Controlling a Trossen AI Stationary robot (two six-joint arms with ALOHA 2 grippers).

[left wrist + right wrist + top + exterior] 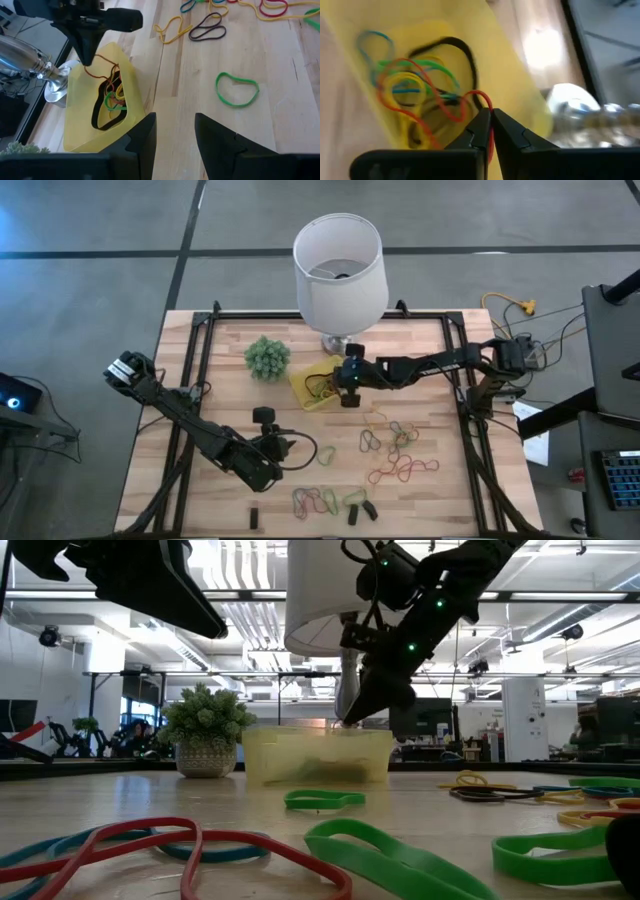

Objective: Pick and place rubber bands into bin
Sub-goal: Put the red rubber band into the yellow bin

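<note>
The right gripper hangs over the yellow bin, its fingers pressed together on a red rubber band that loops out from the tips and trails down among the bands already lying in the bin. Those bands, seen from the right wrist, are a tangle of green, yellow, red, blue and black on the bin's floor. The bin sits on the wooden table just in front of the white lamp, whose metal base stands right beside it, and near a small green ball plant.

The left gripper waits well above the table, well apart from the bin, its fingers standing apart with nothing between them. A green band lies flat on the wood ahead of it, and farther off a yellow band and a black band lie side by side.

More loose bands are scattered across the table to the right of the left gripper, in red, green, yellow and black, with another small cluster near the front edge beside a few small dark stubby pieces
</note>
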